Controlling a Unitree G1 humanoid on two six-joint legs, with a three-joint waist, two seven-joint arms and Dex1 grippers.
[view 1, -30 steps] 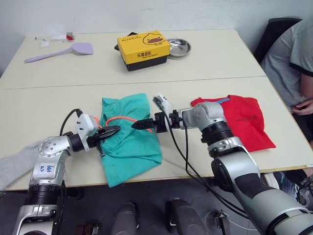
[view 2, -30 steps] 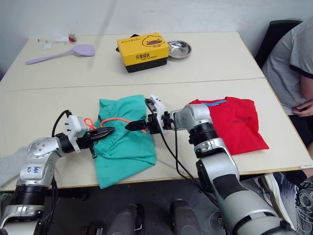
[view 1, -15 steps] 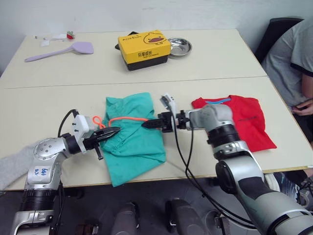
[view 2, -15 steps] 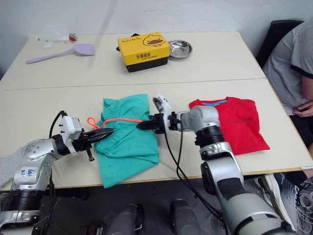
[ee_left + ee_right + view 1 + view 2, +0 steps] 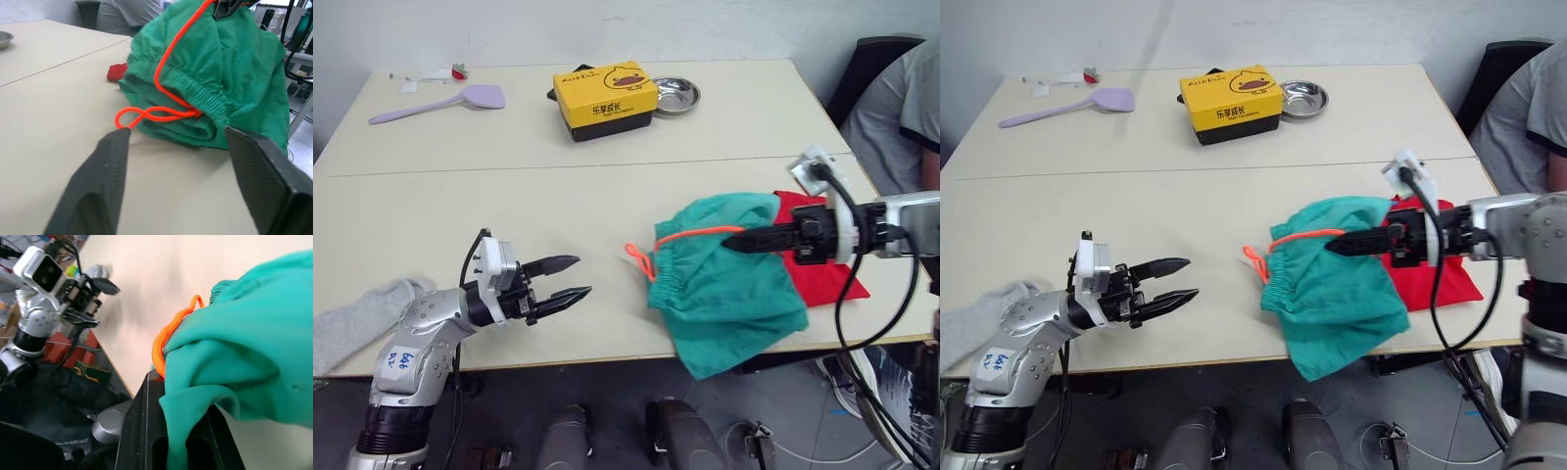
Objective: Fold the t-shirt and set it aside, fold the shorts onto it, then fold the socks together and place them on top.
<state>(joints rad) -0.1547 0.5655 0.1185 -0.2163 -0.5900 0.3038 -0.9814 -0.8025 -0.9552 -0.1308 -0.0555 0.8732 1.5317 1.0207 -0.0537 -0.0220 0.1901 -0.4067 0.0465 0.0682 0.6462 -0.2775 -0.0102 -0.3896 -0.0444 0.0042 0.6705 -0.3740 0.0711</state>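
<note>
The right pincer [image 5: 1337,245] is gripping the soft, limp shorts [image 5: 1332,279] over the t-shirt [image 5: 1440,279] at the tabletop's [image 5: 1185,206] 4 o'clock; grasp bunched fabric, while the left pincer [image 5: 1180,279] is hanging open.

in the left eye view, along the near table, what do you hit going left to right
socks → left gripper, open → orange drawstring → shorts → right gripper, shut on the shorts → t-shirt
</note>
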